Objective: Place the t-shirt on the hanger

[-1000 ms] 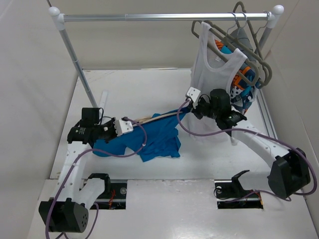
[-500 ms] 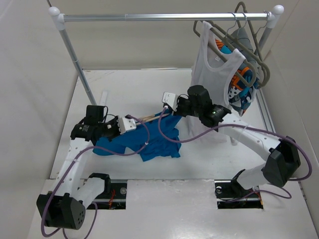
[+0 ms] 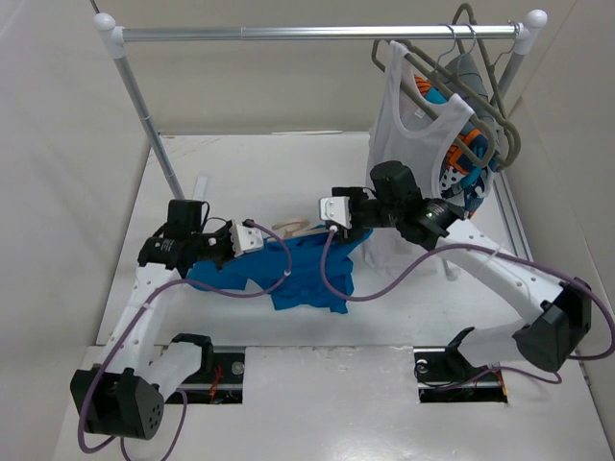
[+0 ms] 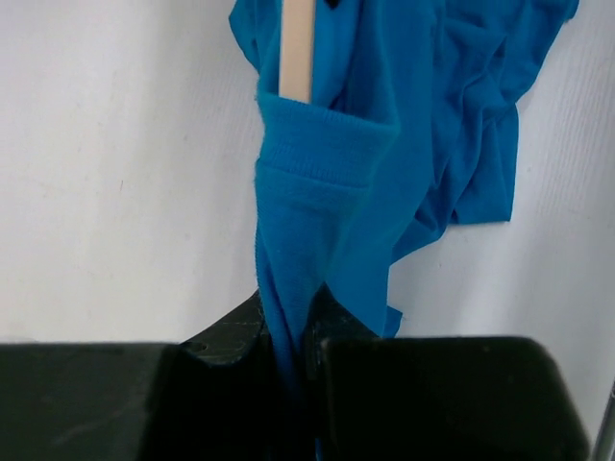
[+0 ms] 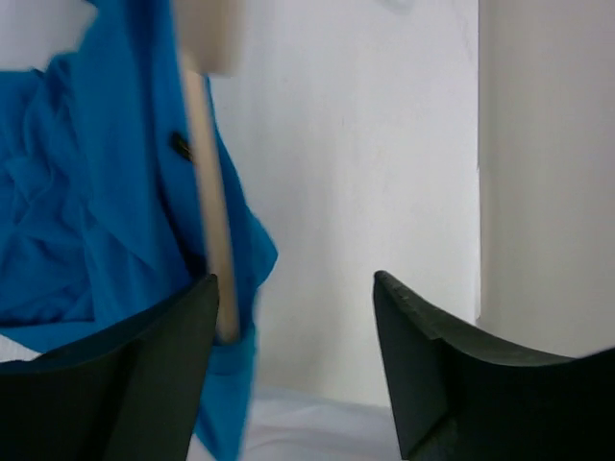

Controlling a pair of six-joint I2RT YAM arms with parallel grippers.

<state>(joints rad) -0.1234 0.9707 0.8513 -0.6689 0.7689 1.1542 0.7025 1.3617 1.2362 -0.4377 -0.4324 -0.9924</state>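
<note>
The bright blue t-shirt [image 3: 307, 274] lies bunched on the table between the two arms. The beige hanger [image 3: 286, 229] pokes out of its upper edge. My left gripper [image 3: 261, 248] is shut on a fold of the t-shirt [image 4: 432, 144], pinching the hemmed opening [image 4: 317, 173] from which the hanger arm [image 4: 297, 48] sticks out. My right gripper [image 3: 320, 227] hovers at the shirt's right top corner and is open. In the right wrist view the hanger arm [image 5: 207, 221] runs just inside the left finger [image 5: 144, 375] with blue cloth [image 5: 86, 211] behind it, and the right gripper [image 5: 298, 298] holds nothing.
A metal clothes rail [image 3: 317, 34] spans the back on slanted posts [image 3: 149, 106]. At its right end hang a white tank top [image 3: 413, 125], grey hangers [image 3: 490, 86] and an orange-and-blue patterned garment [image 3: 466, 154], close behind my right arm.
My right gripper swung left to the shirt's top corner and has opened from shut. The shirt has been drawn a little rightward. The left gripper keeps its grip.
</note>
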